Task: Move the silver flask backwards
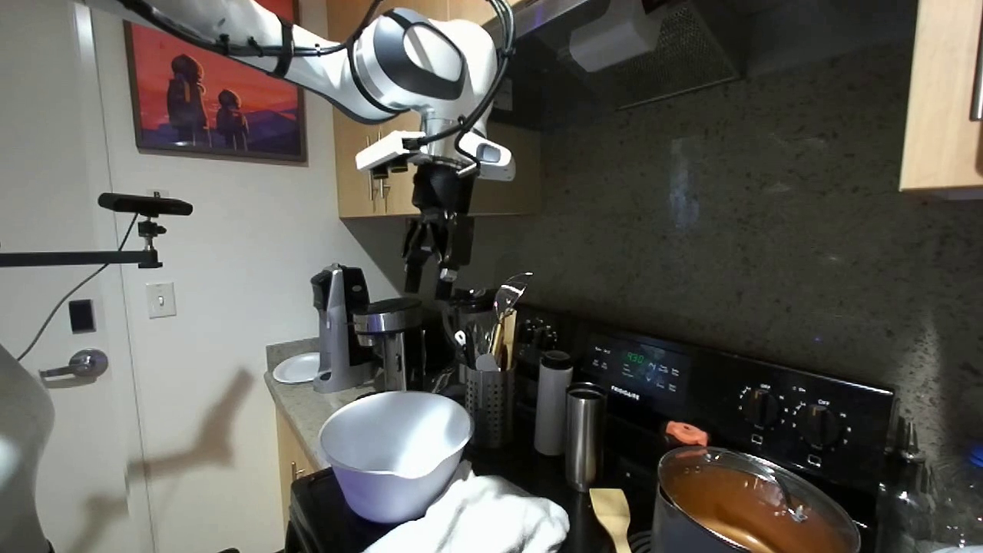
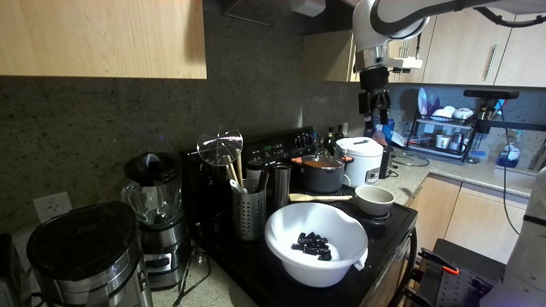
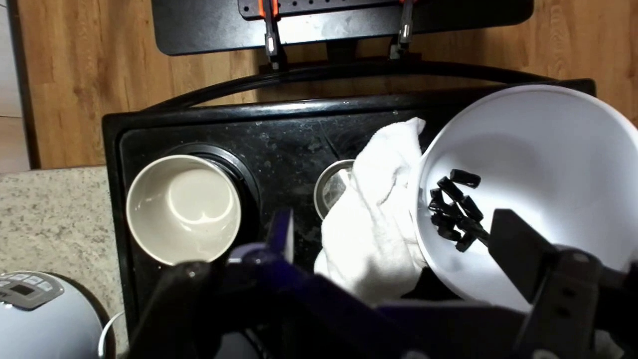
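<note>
The silver flask (image 1: 585,439) stands upright on the black stove in an exterior view, close beside a paler cylinder with a black cap (image 1: 552,407). The flask (image 2: 281,185) also shows in an exterior view behind the large white bowl (image 2: 315,273). It does not show in the wrist view. My gripper (image 1: 430,283) is high in the air, well above the stove and apart from the flask, as it also is in an exterior view (image 2: 376,120). In the wrist view the fingers (image 3: 394,244) are wide apart with nothing between them.
A perforated utensil holder (image 1: 489,407) stands close to the flask. A lidded pot (image 1: 760,499), a wooden spatula (image 1: 612,511) and a white towel (image 1: 499,518) are near it. A beige bowl (image 3: 183,209) sits on a burner. The range hood (image 1: 676,54) hangs above.
</note>
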You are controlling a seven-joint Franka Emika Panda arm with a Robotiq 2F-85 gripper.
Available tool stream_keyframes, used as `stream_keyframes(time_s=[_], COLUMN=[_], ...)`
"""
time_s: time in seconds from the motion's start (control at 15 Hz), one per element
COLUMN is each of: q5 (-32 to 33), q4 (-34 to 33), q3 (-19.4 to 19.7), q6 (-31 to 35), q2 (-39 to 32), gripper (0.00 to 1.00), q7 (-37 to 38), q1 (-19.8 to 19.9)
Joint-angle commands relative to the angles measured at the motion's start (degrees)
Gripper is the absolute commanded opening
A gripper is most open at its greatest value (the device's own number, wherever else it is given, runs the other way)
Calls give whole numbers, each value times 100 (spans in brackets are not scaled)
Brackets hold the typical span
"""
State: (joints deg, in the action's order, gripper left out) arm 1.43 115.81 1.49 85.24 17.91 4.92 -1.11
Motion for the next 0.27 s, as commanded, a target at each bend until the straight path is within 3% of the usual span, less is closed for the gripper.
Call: stream_keyframes(time_s=[0.0,0.2], q5=[-60,-78], q4=[-7,8], q3=[-66,-75], q6=[-4,4], q2=[50,129], gripper=[100,100], q7=[-20,-21], q1=[75,73])
